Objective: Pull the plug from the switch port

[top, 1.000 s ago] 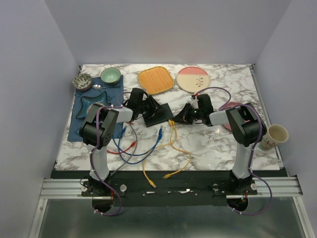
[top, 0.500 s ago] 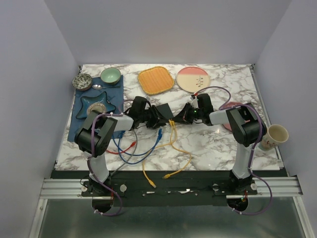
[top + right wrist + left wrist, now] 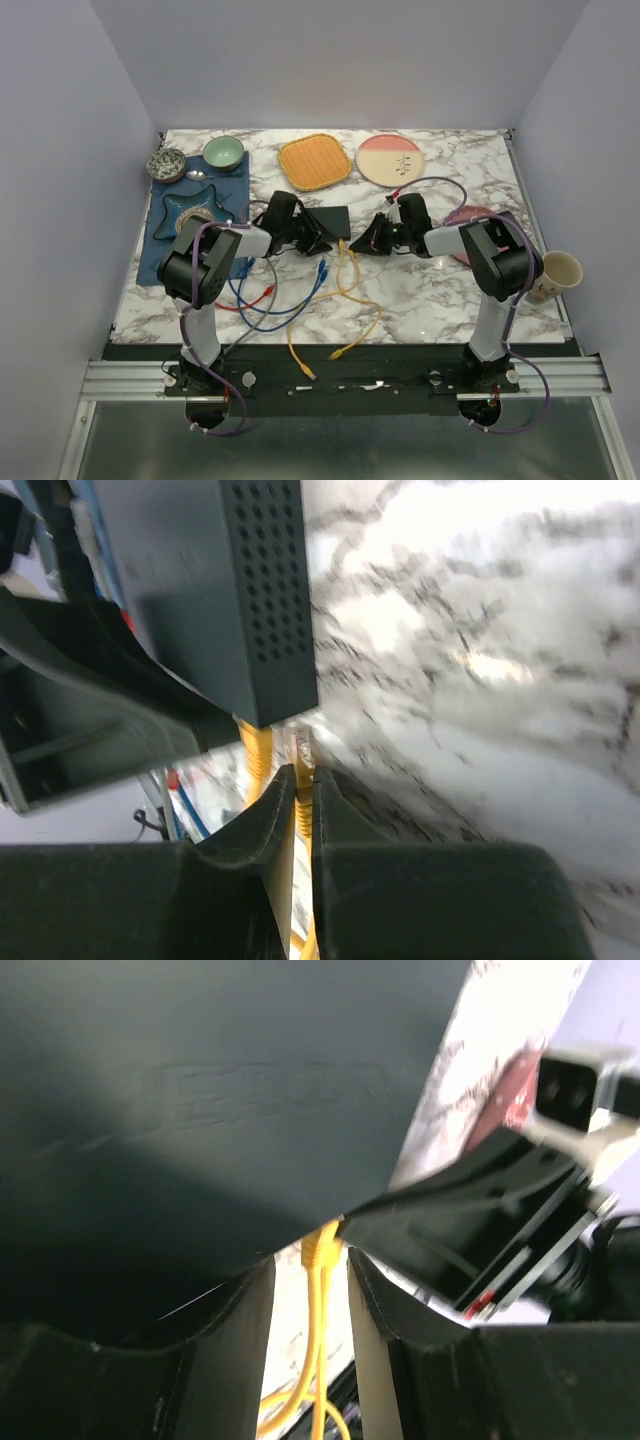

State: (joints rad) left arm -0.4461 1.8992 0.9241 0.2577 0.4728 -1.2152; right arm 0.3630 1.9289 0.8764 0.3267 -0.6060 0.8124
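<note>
The dark switch lies mid-table. It fills the top of the left wrist view and shows in the right wrist view. My right gripper is shut on a yellow plug whose clear tip sits just outside the switch's edge. A second yellow plug stays in a port beside it. My left gripper is at the switch's near-left side. Its fingers are apart with nothing between them, and their tips are against the switch.
Yellow, blue and red cables trail toward the near edge. An orange square plate and a pink plate are behind. Bowls sit on a blue mat at left. A paper cup and a red plate are at right.
The switch has gone from tilted to lying flatter and slightly farther back. My left gripper has shifted along its near-left side. My right gripper has drawn slightly nearer with the yellow plug.
</note>
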